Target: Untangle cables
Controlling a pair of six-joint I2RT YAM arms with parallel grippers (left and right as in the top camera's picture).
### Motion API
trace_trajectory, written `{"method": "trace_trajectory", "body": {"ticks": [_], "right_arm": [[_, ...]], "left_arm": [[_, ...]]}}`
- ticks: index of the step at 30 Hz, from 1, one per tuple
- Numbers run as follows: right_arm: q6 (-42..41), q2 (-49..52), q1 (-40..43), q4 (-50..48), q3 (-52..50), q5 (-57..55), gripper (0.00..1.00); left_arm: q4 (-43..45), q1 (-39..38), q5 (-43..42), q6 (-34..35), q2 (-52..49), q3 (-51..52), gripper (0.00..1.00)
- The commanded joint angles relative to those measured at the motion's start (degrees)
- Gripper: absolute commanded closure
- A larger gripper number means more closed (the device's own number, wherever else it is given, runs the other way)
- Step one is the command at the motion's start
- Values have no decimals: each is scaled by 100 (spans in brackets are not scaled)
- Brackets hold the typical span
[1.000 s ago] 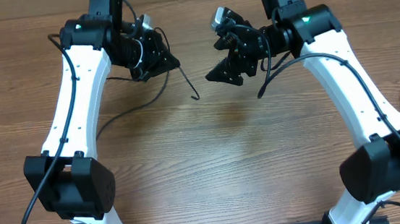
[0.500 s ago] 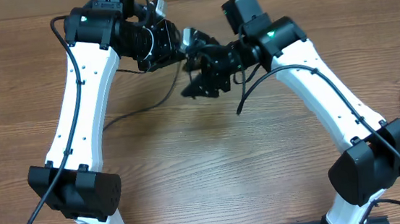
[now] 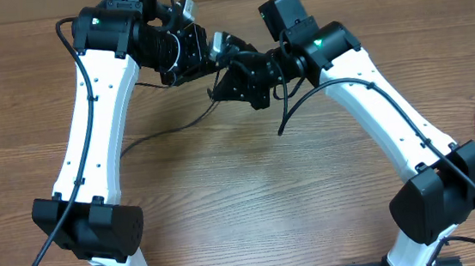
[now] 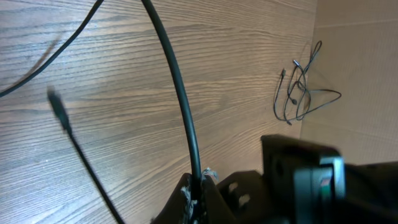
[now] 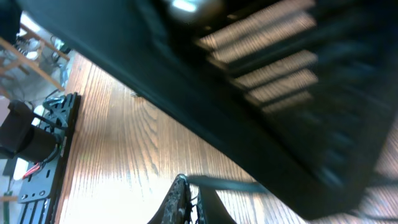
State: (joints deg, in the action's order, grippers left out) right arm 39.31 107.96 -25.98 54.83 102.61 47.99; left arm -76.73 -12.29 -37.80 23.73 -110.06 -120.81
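Overhead, the white-and-black left arm [image 3: 91, 129] and right arm [image 3: 386, 107] lean in toward each other. The left end effector [image 3: 204, 63] and right end effector [image 3: 221, 87] sit just beside one another, almost touching, above the brown wood-grain desk [image 3: 252, 201]. From under the spot where they meet, a thin black trailing cord [image 3: 172, 127] runs along the desk on the left end effector's outer side and passes beneath the left arm.

Seen from the left wrist, the left end effector [image 4: 198, 199] is clamped on a thin black flexible cable [image 4: 180, 93]. The cable comes straight out from between the fingers [image 4: 185, 198] and curves away ahead of them, lifted off the desk. To one side of it hangs the same cable's free end with a small plug tip [image 4: 57, 104], blurred, with its tip pointing away from the fingers. Far ahead and off to the other side, a loose tangle of thin black cords [image 4: 300, 87] lies flat on the desk, well apart from the held cable. I cannot tell whether the trailing cord seen from above is the same one that is held.

From the right wrist, the dark blurred bulk of the left end effector fills most of the view, very close. The right end effector [image 5: 193, 204] shows only at the bottom edge. A thin black line crosses right at its fingertips, and I cannot tell whether the fingers are closed on it or apart.
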Motion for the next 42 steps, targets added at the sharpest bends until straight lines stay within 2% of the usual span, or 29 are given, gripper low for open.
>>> {"method": "trace_trajectory", "body": {"ticks": [1, 9, 13, 18, 19, 20, 21, 23, 26, 29, 32, 37, 42], "right_arm": [[-184, -24, 199, -55, 31, -52, 96], [-184, -24, 514, -81, 31, -103, 96], [-254, -24, 706, -76, 31, -151, 96], [-334, -24, 894, -70, 31, -190, 96], [-337, -24, 916, -52, 31, -275, 75], [-356, -24, 918, -35, 31, -339, 49], [-433, -24, 918, -9, 31, -476, 13], [-817, -24, 916, -4, 28, -855, 0], [-1189, 20, 861, -4, -7, -1292, 0], [-1281, 151, 798, -28, -28, -1344, 0], [-1716, 367, 758, -236, -28, -1346, 0], [-2986, 822, 761, -846, -28, -1351, 0], [-4387, 1274, 645, -1342, -28, -1692, 0]], "left_arm": [[-44, 2, 52, -149, 35, -120, 94], [-50, 2, 57, -149, 33, -118, 76], [-57, 0, 81, -149, 33, -120, 81], [-90, 0, 168, -170, 35, -118, 79], [-138, 2, 339, -168, 33, -118, 80], [-168, 2, 509, -168, 33, -118, 80], [-203, 2, 793, -166, 33, -118, 80], [-330, 7, 1543, -15, 35, -118, 81], [-518, 28, 1784, 144, 35, -118, 82], [-560, 28, 1788, 160, 50, -118, 82], [-597, 44, 1987, 153, 138, -118, 82], [-1016, 243, 2583, 157, 452, -118, 81], [-1325, 518, 2592, 160, 791, -118, 79]]}}
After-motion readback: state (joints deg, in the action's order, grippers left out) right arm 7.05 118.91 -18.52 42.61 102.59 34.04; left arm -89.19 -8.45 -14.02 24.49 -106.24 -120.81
